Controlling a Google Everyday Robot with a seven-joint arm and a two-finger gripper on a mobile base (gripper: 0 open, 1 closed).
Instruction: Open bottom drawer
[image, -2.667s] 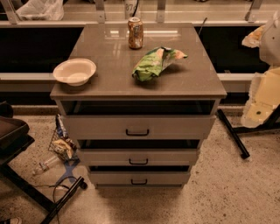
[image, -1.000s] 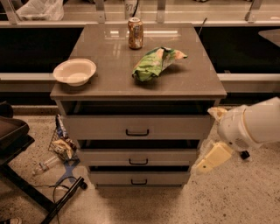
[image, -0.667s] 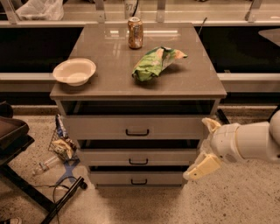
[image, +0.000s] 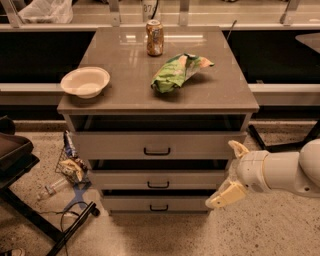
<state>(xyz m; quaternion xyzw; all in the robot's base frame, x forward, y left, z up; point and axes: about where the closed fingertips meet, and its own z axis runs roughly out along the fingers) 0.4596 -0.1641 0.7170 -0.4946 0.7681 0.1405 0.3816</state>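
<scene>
The bottom drawer (image: 159, 203) is the lowest of three grey-beige fronts in the cabinet, with a small black bar handle (image: 158, 208). All three drawers stand closed under the top. My gripper (image: 231, 172) comes in from the right on a white arm, level with the middle and bottom drawers, just off the cabinet's right front corner. Its cream fingers (image: 226, 195) are spread apart and hold nothing. It is to the right of the bottom drawer's handle and does not touch it.
On the cabinet top (image: 125, 75) stand a white bowl (image: 85, 81), a soda can (image: 154, 37) and a green chip bag (image: 178, 71). Litter (image: 70, 165) and a black stand's legs (image: 45, 220) lie on the floor at left. Another black frame (image: 280, 142) is at right.
My arm has come into view from the right, dropped and swung left toward the cabinet's lower right corner. The drawers and the things on top have not moved.
</scene>
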